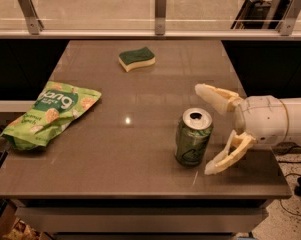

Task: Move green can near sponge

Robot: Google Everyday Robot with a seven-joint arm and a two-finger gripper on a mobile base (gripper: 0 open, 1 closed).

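Gripper [202,130] (jaws spread) sits partly around green can [192,144], far from sponge [137,58].

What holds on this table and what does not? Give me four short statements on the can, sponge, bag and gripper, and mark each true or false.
1. The green can stands upright on the table. True.
2. The sponge lies against the can. False: it lies well apart from it, toward the far edge of the table.
3. The gripper is at the can's right side, with its fingers spread open and not shut on the can. True.
4. The snack bag lies at the right edge of the table. False: it lies at the left edge, across from the gripper.
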